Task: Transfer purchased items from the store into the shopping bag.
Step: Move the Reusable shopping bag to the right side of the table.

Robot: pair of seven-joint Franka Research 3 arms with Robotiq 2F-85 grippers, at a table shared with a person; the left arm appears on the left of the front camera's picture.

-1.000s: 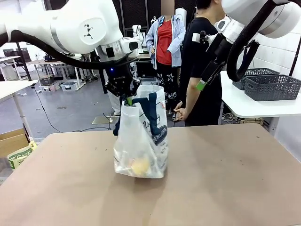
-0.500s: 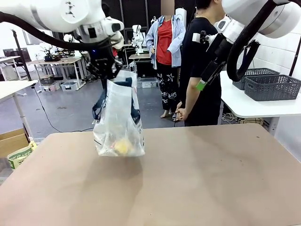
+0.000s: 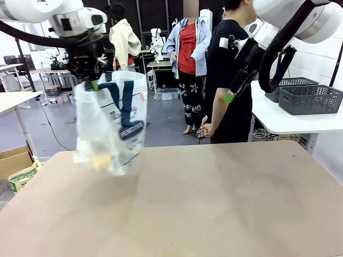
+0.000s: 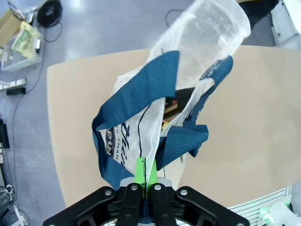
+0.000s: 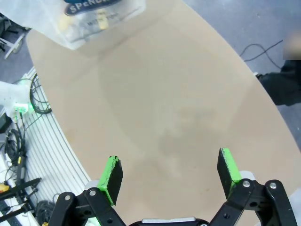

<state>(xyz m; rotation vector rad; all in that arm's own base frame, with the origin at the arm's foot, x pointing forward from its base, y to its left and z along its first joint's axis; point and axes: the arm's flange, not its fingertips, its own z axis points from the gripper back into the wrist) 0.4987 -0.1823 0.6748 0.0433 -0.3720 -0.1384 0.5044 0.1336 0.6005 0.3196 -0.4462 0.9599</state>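
Left hand (image 4: 145, 181) pinched soft, floppy shopping bag (image 3: 110, 123) by its rim, lifted; right hand (image 5: 170, 175) wide, empty.

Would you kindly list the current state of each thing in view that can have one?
shopping bag: lifted off the table, hanging from the left gripper, items inside
left gripper: shut on the bag's top edge
right gripper: open, empty, above the table
purchased items: in the bag's bottom
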